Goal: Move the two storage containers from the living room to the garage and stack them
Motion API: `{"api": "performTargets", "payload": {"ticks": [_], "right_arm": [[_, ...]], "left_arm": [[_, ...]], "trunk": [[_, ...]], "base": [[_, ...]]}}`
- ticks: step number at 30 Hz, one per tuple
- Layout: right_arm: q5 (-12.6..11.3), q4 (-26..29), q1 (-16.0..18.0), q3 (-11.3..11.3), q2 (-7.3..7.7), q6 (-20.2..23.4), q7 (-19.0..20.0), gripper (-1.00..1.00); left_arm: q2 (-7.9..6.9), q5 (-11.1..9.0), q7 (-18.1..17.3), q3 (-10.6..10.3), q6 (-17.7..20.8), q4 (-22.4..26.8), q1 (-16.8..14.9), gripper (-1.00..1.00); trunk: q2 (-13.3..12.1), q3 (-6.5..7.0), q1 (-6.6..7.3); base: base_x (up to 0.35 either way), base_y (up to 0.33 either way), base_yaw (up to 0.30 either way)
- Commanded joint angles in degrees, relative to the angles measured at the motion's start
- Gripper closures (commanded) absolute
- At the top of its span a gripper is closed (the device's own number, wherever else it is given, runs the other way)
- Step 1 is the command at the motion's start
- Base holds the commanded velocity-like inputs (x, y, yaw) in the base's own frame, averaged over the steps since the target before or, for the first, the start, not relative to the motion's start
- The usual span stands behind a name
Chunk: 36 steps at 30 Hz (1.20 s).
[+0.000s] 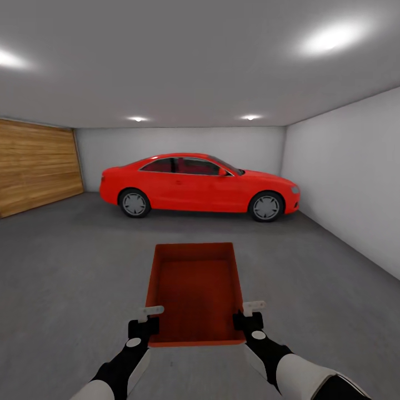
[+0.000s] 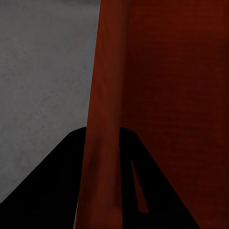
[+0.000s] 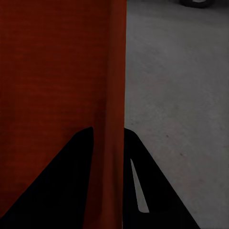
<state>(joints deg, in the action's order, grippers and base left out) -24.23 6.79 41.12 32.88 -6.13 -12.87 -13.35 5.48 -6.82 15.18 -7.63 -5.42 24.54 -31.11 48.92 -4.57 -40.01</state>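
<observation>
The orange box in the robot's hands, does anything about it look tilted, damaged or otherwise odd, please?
Nothing stands out. The orange box is held level and square between the left hand and right hand, each clamped on a side wall. It looks empty and undamaged, above the grey floor.

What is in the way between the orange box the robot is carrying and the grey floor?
Nothing visible. The storage container is held by the left end effector and right end effector over bare floor; the red car is parked farther back.

Orange-red lidless container (image 1: 195,289) level, open-side up, above garage floor (image 1: 72,266).
</observation>
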Motion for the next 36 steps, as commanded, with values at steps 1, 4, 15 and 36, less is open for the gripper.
{"api": "performTargets", "payload": {"ticks": [1,4,15,36], "right_arm": [[0.7,0.2,0.1,-1.7,-0.02,-0.1,-0.1,1.00],[0.7,0.2,0.1,-1.7,-0.02,-0.1,-0.1,1.00],[0.7,0.2,0.1,-1.7,-0.02,-0.1,-0.1,1.00],[0.6,0.2,0.1,-1.7,-0.02,-0.1,-0.1,1.00]], "left_arm": [[-0.12,-1.0,0.9,0.0,-0.3,-0.2,0.0,1.00],[-0.12,-1.0,0.9,0.0,-0.3,-0.2,-0.1,1.00],[-0.12,-1.0,0.9,0.0,-0.3,-0.2,0.0,1.00],[-0.12,-1.1,0.9,0.0,-0.3,-0.2,0.0,1.00]], "trunk": [[0.1,-0.09,-0.04],[0.1,-0.09,-0.04],[0.1,-0.09,-0.04],[0.1,-0.09,-0.04]], "base": [[0.322,0.000,0.000],[0.322,0.000,0.000],[0.322,0.000,0.000],[0.322,0.000,0.000]]}}
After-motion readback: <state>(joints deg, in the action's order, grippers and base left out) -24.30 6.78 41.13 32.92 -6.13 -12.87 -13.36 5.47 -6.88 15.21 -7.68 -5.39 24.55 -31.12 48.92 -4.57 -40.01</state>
